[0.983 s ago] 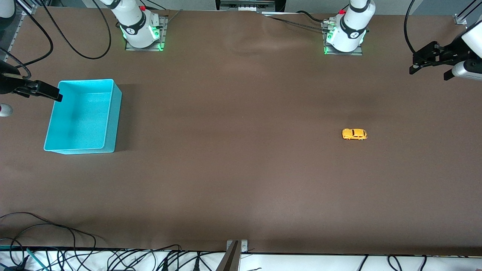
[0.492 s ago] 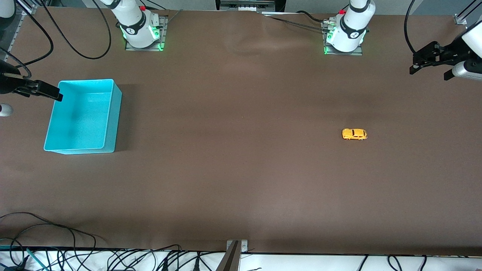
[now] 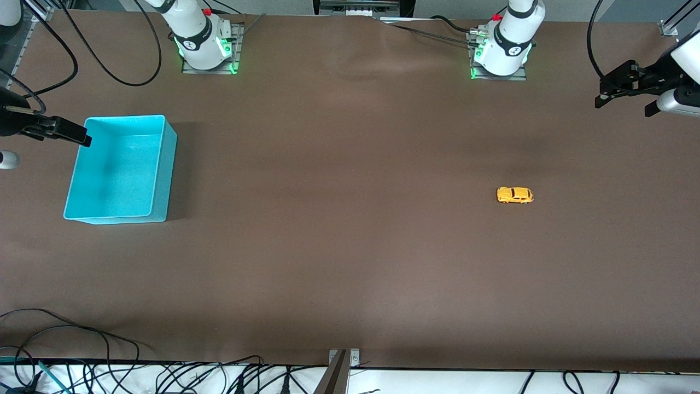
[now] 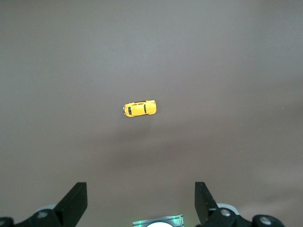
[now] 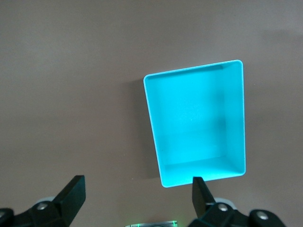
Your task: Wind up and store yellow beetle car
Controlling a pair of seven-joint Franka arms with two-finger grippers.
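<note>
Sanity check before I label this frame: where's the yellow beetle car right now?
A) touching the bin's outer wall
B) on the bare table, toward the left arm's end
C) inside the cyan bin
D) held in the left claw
B: the yellow beetle car sits alone on the table, well apart from the empty cyan bin.

A high camera faces both arm bases across the brown table (image 3: 350, 262), taking in most of the tabletop. The left wrist camera looks straight down from well above, sharing with the front view the yellow beetle car (image 4: 139, 108) toward the left arm's end. The right wrist camera, also aimed straight down from height, shares the cyan bin (image 5: 236, 118) near the right arm's end.
</note>
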